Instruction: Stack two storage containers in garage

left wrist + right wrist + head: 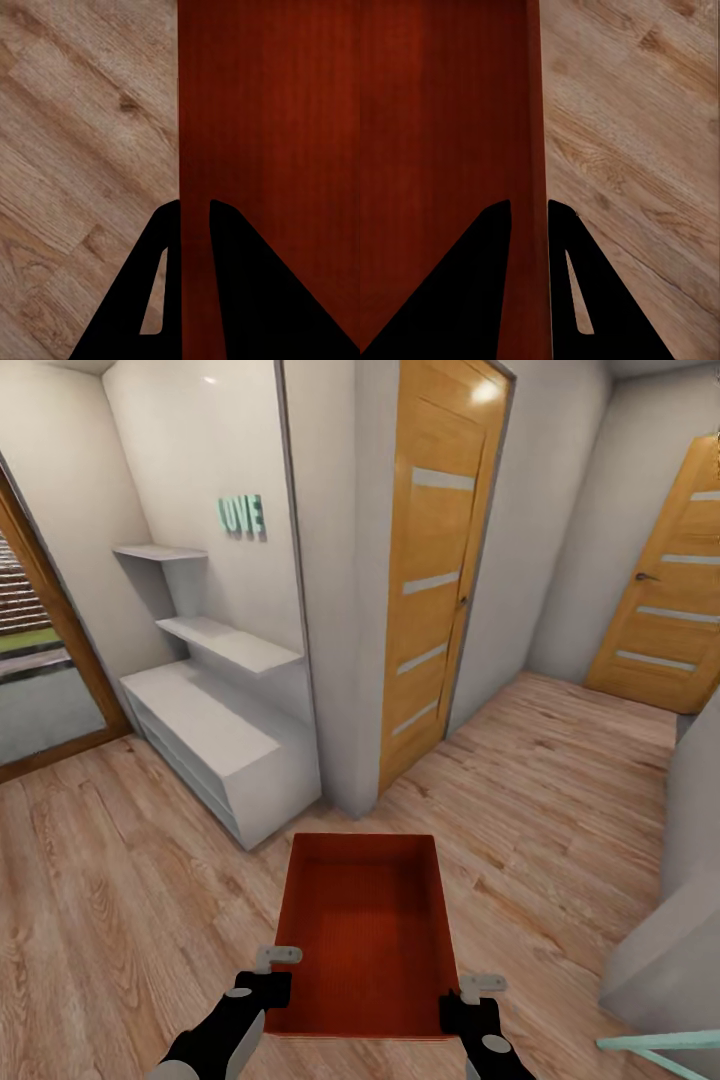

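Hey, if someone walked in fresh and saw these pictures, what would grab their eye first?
The orange-red storage container, carried low in front over the light wood plank floor, with the left end effector and right end effector clamped on its side walls. Behind it, mint LOVE letters hang above white shelves at left, with a wooden door ahead.

Orange-red storage container (365, 930): shallow, open-top, ribbed bottom, level, empty as far as I see. Held above light wood plank floor (120, 880); side walls pinched both sides.
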